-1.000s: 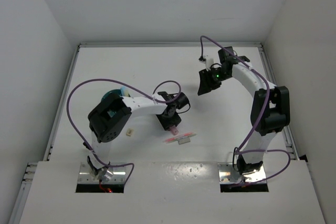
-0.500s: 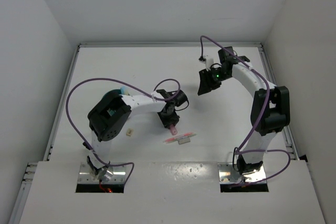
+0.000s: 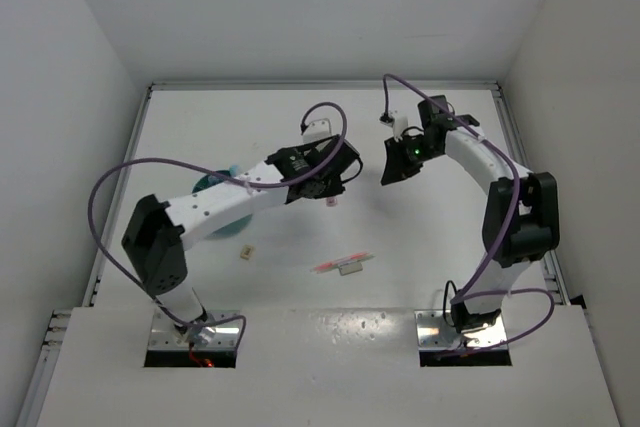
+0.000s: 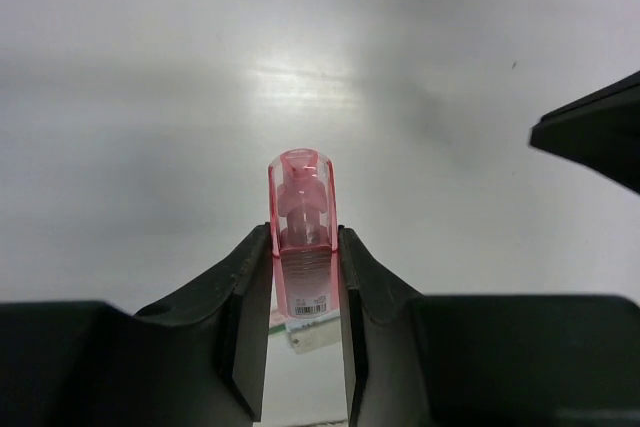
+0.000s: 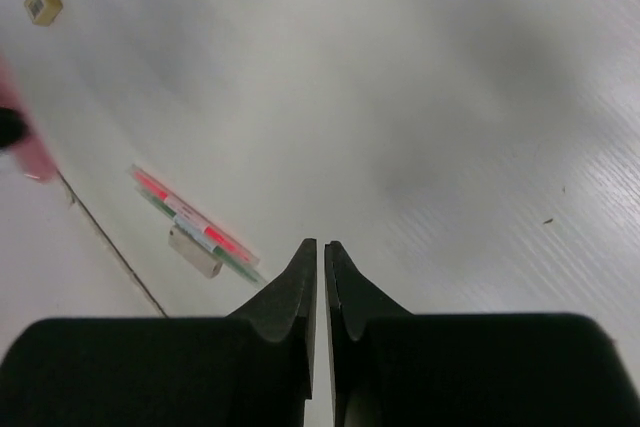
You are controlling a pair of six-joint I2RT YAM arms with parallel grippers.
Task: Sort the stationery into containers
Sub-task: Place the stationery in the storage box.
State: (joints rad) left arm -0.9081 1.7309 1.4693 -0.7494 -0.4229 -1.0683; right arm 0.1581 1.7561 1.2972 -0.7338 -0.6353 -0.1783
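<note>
My left gripper (image 3: 330, 195) is shut on a short clear-pink piece (image 4: 302, 232) and holds it above the table's middle; the piece also shows in the top view (image 3: 331, 202). My right gripper (image 3: 392, 169) is shut and empty (image 5: 321, 245), hovering to the right of the left one. A thin red pen with a green stick and a beige block (image 3: 342, 264) lies nearer the front, also in the right wrist view (image 5: 195, 224). A tiny beige eraser (image 3: 244, 252) lies to the left. The teal cup (image 3: 208, 184) is mostly hidden behind my left arm.
White walls close in the table at the back, left and right. My right gripper's black finger (image 4: 595, 132) shows at the right edge of the left wrist view, close to my left gripper. Purple cables loop over both arms.
My left arm has stretched out and carried the pink piece away from the front, toward the back and the right gripper. The right arm has hardly moved.
</note>
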